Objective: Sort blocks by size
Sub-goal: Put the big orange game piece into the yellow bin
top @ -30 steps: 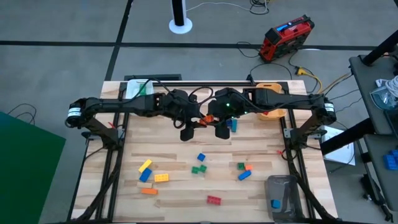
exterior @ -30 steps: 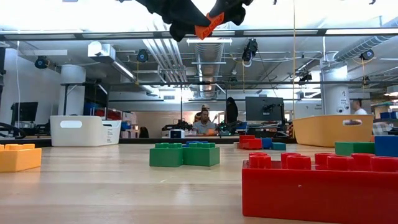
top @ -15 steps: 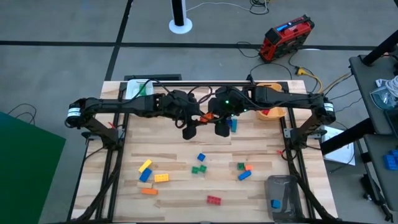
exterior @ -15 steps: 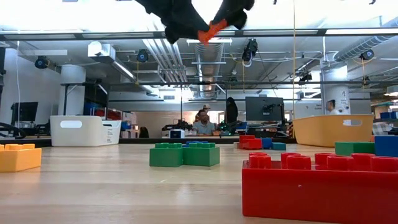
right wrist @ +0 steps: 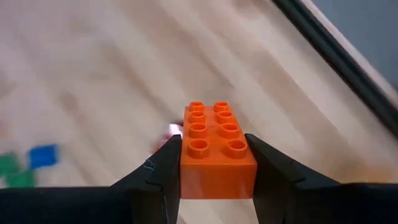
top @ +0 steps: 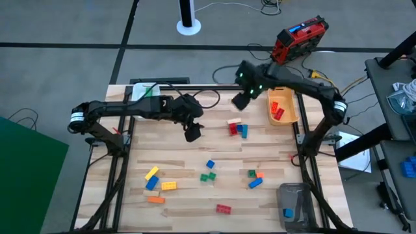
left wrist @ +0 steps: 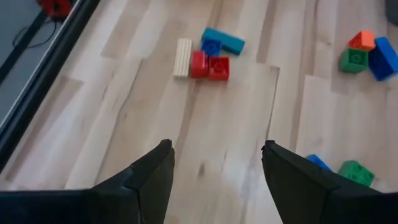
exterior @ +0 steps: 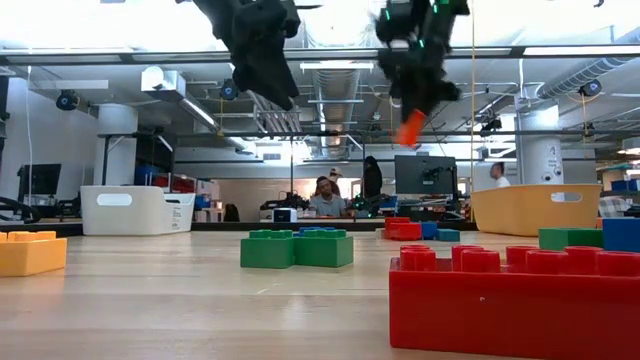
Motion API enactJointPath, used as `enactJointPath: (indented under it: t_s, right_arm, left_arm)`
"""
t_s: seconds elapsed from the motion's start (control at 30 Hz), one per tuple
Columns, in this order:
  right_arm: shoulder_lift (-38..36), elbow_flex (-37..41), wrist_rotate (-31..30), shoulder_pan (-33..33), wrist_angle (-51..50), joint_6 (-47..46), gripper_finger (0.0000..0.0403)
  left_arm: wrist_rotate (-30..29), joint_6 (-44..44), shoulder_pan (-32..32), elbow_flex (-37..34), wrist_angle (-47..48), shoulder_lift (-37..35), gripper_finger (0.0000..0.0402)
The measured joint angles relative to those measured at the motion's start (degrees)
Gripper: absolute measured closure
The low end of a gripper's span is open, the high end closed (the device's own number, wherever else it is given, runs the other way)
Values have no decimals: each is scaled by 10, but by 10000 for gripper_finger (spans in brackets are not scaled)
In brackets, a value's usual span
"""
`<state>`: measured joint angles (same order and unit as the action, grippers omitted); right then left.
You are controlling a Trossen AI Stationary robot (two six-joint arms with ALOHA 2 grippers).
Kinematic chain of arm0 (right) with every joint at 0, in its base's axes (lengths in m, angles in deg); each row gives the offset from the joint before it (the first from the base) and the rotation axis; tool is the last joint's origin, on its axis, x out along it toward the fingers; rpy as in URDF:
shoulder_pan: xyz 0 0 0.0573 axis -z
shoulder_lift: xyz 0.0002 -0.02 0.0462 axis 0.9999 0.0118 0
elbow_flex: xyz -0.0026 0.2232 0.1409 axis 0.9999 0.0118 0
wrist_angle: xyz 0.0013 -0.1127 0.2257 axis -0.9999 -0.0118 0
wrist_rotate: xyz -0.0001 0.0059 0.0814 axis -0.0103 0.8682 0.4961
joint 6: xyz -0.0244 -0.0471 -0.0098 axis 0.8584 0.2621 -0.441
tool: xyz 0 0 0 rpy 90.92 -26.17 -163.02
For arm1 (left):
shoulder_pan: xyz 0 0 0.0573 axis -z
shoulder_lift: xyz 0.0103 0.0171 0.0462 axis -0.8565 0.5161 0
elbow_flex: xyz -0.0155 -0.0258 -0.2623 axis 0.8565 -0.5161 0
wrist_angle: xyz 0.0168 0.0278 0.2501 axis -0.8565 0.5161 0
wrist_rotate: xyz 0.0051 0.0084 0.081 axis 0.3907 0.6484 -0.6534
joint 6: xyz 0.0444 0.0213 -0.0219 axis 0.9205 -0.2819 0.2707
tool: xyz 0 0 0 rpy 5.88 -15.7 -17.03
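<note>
Jaws of the left gripper (left wrist: pixel 214 163) spread wide, holding nothing, raised over the mid table (top: pixel 195 166). Loose blocks scattered on the near half: red brick (top: pixel 223 208), yellow brick (top: pixel 168 186), green pair (top: pixel 207 176). Farther off, a red, blue and beige cluster (top: pixel 237 128). Jaws of the right gripper (right wrist: pixel 212 155) clamped on an orange brick (right wrist: pixel 215 149), raised by the far edge, left of the orange-yellow bin (top: pixel 292 112).

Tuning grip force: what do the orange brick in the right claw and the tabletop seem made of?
The orange studded brick held in the right claw looks like smooth, slightly glossy moulded plastic, with crisp round studs. The pale plank tabletop looks like wood, showing grain and board seams.
</note>
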<state>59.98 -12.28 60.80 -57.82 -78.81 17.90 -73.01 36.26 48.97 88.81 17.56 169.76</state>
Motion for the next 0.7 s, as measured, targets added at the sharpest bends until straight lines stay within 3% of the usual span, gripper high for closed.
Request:
enactJointPath:
  t_s: [0.17, 0.27, 0.57, 0.7]
  right_arm:
    - [26, 12, -4, 97, -51, -52, 267]
    - [33, 16, -45, 134, -88, -64, 264]
    - [14, 22, -179, 172, -164, -67, 266]
    - [13, 39, -193, 195, -160, -63, 259]
  left_arm:
    - [0, 13, -15, 0, 3, 4, 182]
    - [-1, 14, -24, 0, 3, 4, 182]
    - [-1, 35, -43, -1, 6, 7, 182]
    - [-1, 35, -55, -1, 7, 7, 182]
